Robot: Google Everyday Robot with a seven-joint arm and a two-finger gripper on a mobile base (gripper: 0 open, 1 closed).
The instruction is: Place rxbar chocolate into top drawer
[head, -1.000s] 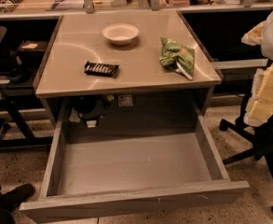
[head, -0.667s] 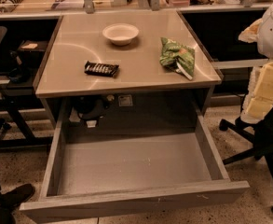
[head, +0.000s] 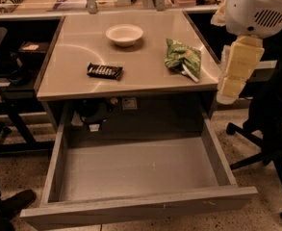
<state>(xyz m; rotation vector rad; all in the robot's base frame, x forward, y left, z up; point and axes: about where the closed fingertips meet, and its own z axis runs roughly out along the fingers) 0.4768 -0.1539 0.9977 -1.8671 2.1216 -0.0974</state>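
The rxbar chocolate (head: 104, 70), a small flat black bar with pale lettering, lies on the tan table top (head: 145, 76), left of centre near the front edge. The top drawer (head: 138, 170) is pulled wide open below the table, its grey bottom bare and its long front panel nearest me. My gripper (head: 230, 83) hangs at the right edge of the table on the cream and white arm (head: 253, 6). It is well right of the bar, just right of the green bag, and above the drawer's right wall. It holds nothing that I can see.
A white bowl (head: 124, 34) stands at the back centre of the table. A green snack bag (head: 182, 58) lies to the right. Office chair legs (head: 270, 153) stand right of the drawer. Dark desks and cables flank the table on both sides.
The arm and gripper have moved left and a little up, closer to the table's right edge. The bar, bowl, bag and drawer have not moved.
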